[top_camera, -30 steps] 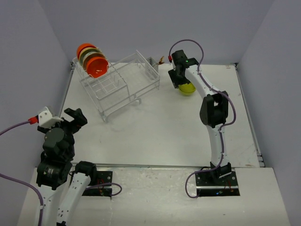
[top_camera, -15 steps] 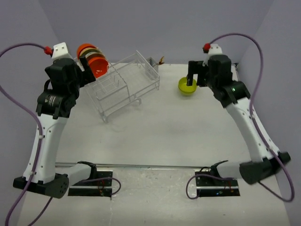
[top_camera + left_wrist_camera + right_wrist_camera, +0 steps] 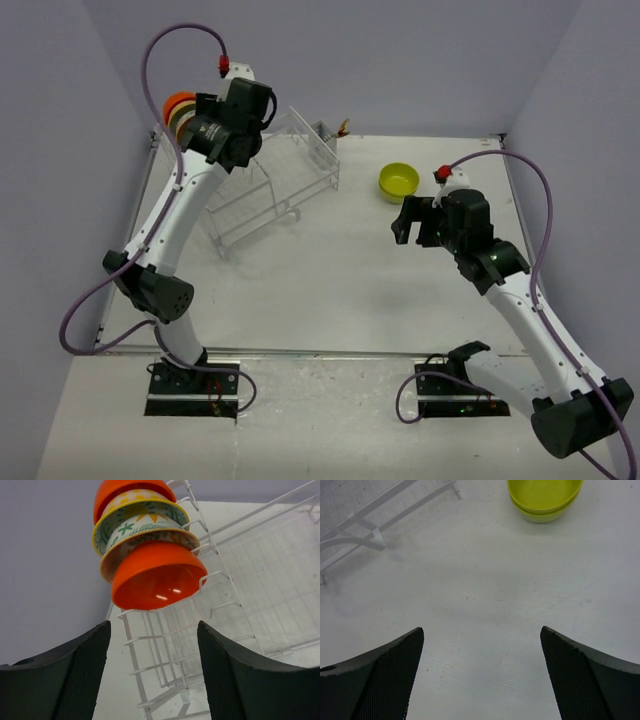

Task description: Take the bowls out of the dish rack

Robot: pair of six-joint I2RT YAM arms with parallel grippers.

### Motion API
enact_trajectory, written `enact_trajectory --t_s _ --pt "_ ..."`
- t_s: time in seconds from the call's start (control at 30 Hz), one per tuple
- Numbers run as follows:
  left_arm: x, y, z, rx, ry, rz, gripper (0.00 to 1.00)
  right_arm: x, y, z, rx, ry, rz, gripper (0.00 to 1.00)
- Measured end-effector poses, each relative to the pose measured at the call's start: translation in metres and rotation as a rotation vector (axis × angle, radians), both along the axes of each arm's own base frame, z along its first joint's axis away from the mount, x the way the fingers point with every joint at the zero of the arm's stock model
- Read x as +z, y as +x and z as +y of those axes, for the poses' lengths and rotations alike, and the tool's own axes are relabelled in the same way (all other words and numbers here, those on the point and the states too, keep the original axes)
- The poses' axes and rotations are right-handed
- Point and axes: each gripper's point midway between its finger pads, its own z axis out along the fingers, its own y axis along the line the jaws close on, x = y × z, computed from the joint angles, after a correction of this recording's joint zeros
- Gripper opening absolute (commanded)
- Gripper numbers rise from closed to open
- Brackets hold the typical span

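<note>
So the table point(image 3: 330, 270) is just a plain white top, a bit scuffed up close, with a metal strip point(image 3: 330, 352) running along its near edge. Only two things sit straight on it. The dish rack point(image 3: 285, 175) is on its feet in the far-left corner, turned at an angle to the table edges. The lime-green bowl point(image 3: 398, 181) is right side up, far right of centre, well apart from the rack. In the right wrist view that bowl might be two nested ones, can't really tell.
</note>
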Motion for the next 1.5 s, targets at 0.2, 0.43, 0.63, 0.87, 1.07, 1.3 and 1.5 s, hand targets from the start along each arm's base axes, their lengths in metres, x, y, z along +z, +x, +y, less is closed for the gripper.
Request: enact_trajectory --t_s 0.2,0.43,0.63,0.87,1.07,1.3,1.5 --pt "-0.021 0.013 0.008 0.008 0.177 0.081 0.78 -0.003 -0.002 0.001 0.009 0.002 -0.005 0.99" --pt "-0.02 0.013 0.018 -0.075 0.351 0.089 0.85 -0.001 -0.001 0.003 0.024 0.01 -0.017 0.99" --pt "-0.018 0.024 0.024 -0.108 0.402 0.078 0.82 0.001 -0.004 0.002 0.026 0.01 -0.029 0.99" --pt "-0.023 0.033 0.047 -0.102 0.376 0.088 0.64 0.001 -0.004 0.002 0.03 0.008 -0.029 0.99" --pt "-0.029 0.038 0.047 -0.102 0.371 0.092 0.54 0.001 -0.004 0.003 0.034 0.007 -0.03 0.99" --pt "-0.04 0.043 0.053 -0.091 0.365 0.101 0.51 0.002 -0.005 0.005 0.046 0.015 -0.031 0.99" --pt "-0.047 0.048 0.061 -0.082 0.358 0.109 0.46 0.002 -0.005 0.006 0.05 0.018 -0.036 0.99"
